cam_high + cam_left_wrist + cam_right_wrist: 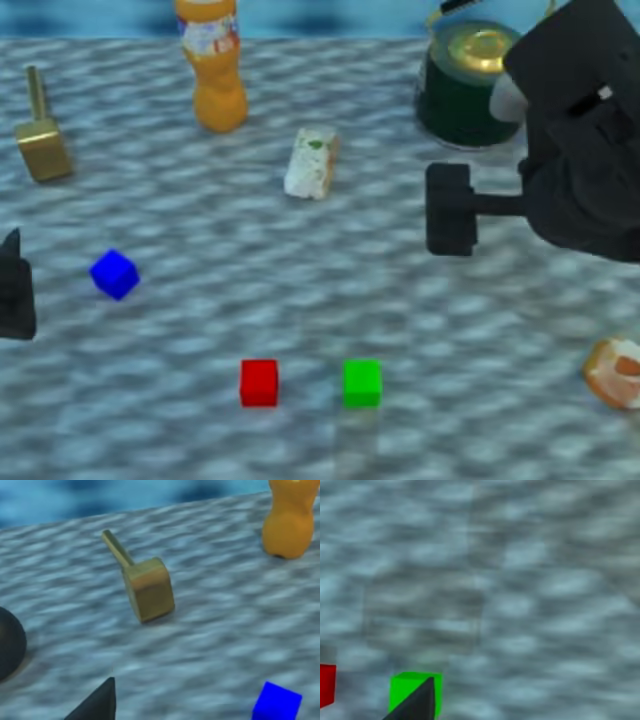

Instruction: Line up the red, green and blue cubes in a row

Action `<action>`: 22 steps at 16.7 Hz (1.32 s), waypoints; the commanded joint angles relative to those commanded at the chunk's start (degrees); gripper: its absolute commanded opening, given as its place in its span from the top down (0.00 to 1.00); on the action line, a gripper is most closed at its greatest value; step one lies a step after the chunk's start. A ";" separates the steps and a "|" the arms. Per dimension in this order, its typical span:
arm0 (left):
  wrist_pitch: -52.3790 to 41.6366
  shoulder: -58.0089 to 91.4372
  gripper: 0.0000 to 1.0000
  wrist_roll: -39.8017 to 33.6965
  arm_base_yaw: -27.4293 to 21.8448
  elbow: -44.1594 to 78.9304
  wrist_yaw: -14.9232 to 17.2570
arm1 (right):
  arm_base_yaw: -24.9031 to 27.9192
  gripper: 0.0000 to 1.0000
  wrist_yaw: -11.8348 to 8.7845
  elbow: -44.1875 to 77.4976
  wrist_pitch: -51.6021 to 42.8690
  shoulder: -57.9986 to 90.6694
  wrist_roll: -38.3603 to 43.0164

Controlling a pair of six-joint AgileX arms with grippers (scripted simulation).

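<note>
2 cubes paired, blue cube (114,274) outstanding.
Red cube (259,382) sits just left of green cube (362,383), starting the row; blue lies far left, near the left gripper (14,290), fingers' state unclear.

bread roll (616,372) cut off, kettle (462,92) partly hidden

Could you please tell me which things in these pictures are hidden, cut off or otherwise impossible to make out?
- Left end effector: cut off by the top view's left edge; its wrist view shows only a dark tip.
- Right end effector: its fingers cannot be made out from above.
- Kettle: partly covered by the right arm in the top view.
- Bottle: its top is cut off by the top view's upper edge.
- Red cube: cut off by the right wrist view's edge.
</note>
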 joint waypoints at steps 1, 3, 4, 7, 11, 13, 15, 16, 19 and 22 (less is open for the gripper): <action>-2.92 5.30 0.00 1.22 -0.48 3.78 0.03 | -2.21 0.00 0.61 -4.32 2.64 -5.92 -2.47; -8.82 16.15 0.00 3.65 -1.40 11.29 0.05 | -6.96 0.00 1.48 -13.69 8.28 -18.30 -7.60; -11.96 21.98 0.00 4.93 -1.87 15.24 0.05 | -9.45 0.00 1.73 -18.60 11.23 -24.55 -10.21; -21.30 39.56 0.00 8.69 -3.21 26.98 -0.03 | -16.90 0.00 1.68 -33.36 20.23 -42.43 -17.74; -32.46 60.90 0.00 13.21 -4.76 41.48 -0.18 | -25.53 0.00 -0.49 -50.28 31.97 -61.58 -26.09; -36.98 69.60 0.00 15.11 -5.42 47.89 -0.20 | -28.87 0.00 -2.28 -56.75 37.26 -68.50 -29.08; -40.51 76.31 0.00 16.66 -5.96 53.37 -0.19 | -31.73 0.00 -4.24 -62.05 42.20 -74.13 -31.48; -42.00 79.09 0.00 17.34 -6.20 55.84 -0.18 | -32.95 0.00 -5.20 -64.24 44.42 -76.56 -32.45; -44.99 84.59 0.00 18.80 -6.72 61.23 -0.11 | -35.42 0.00 -7.55 -68.67 49.25 -81.93 -34.22; -45.75 85.97 0.00 19.20 -6.87 62.78 -0.06 | -36.09 0.00 -8.31 -69.75 50.62 -83.43 -34.59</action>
